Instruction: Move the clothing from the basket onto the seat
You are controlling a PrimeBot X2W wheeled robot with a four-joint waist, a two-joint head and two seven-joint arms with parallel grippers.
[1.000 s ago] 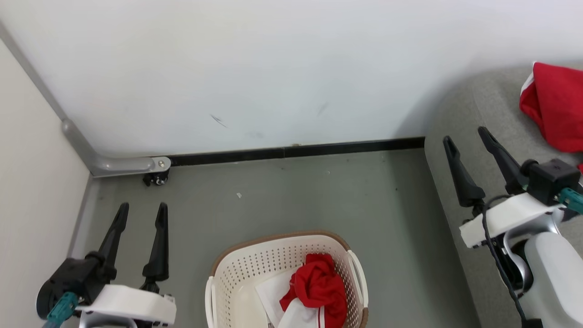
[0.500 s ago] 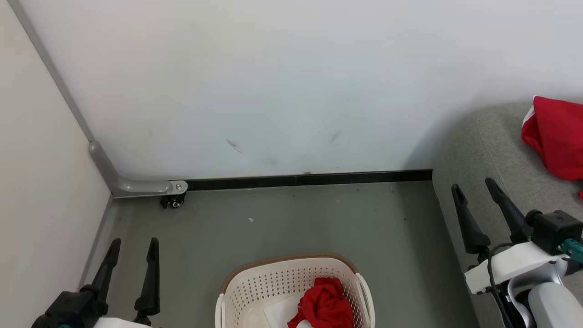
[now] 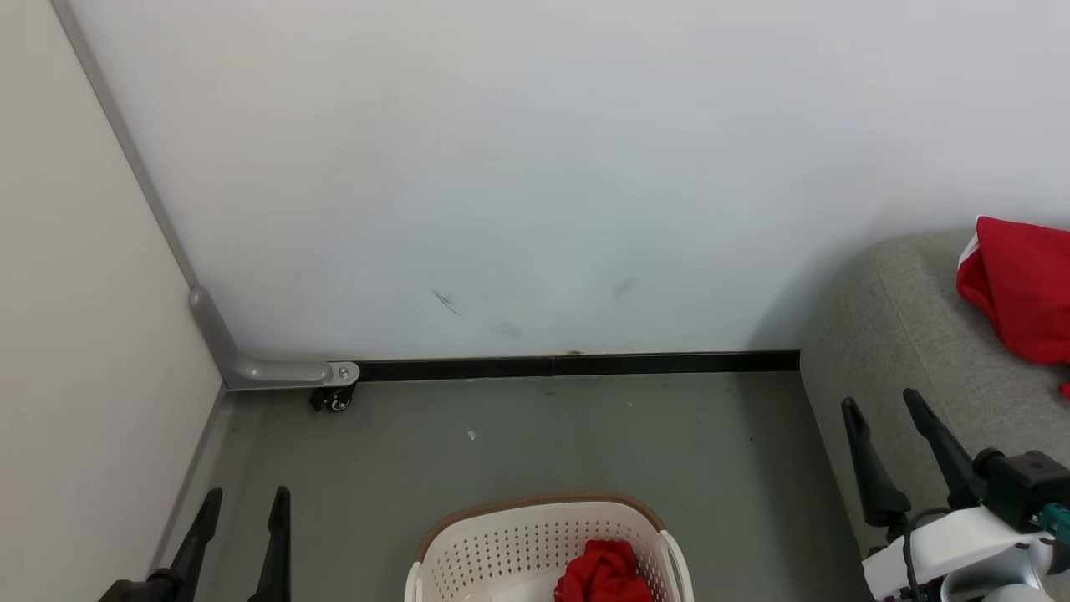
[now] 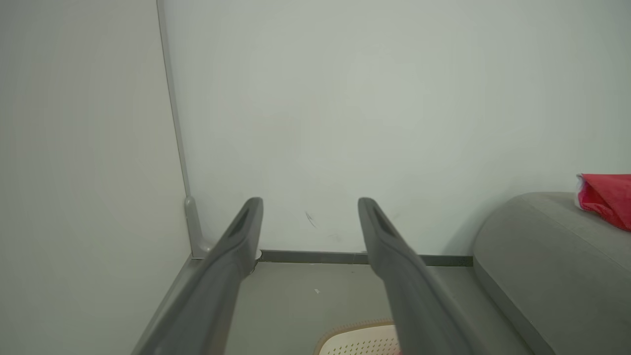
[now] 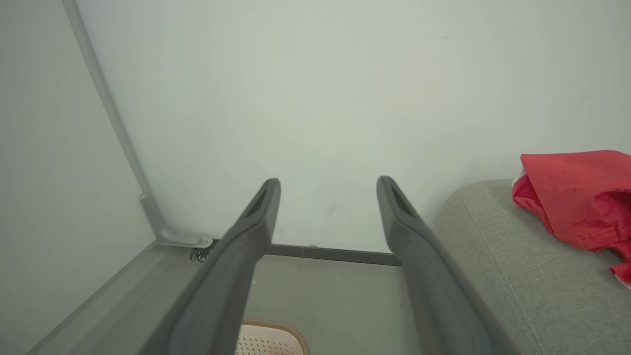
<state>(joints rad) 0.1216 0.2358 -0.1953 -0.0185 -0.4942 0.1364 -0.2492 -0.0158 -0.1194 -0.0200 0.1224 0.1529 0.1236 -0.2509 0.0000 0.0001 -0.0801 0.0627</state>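
Observation:
The cream basket (image 3: 535, 522) with a brown rim sits on the floor at the bottom middle of the head view, a bunched red piece of clothing (image 3: 603, 573) inside it. Another red and white garment (image 3: 1020, 288) lies on the grey seat (image 3: 911, 326) at the right. My left gripper (image 3: 242, 502) is open at the lower left, left of the basket, nothing between its fingers. My right gripper (image 3: 882, 401) is open at the lower right over the seat's near edge, also empty. The wrist views show the spread fingers (image 4: 241, 236), (image 5: 256, 217), the garment (image 5: 577, 197) and the basket rim (image 4: 355, 328).
A white wall (image 3: 501, 167) with a black skirting strip (image 3: 577, 364) closes the space behind the basket. A pale panel (image 3: 75, 334) stands at the left, with a grey bracket and small caster (image 3: 334, 400) at its foot. Grey floor (image 3: 535, 435) lies between.
The whole head picture has shifted downward as the camera tilted up: basket, grippers and seat sit lower in view. Both grippers stay open and the clothing has not moved.

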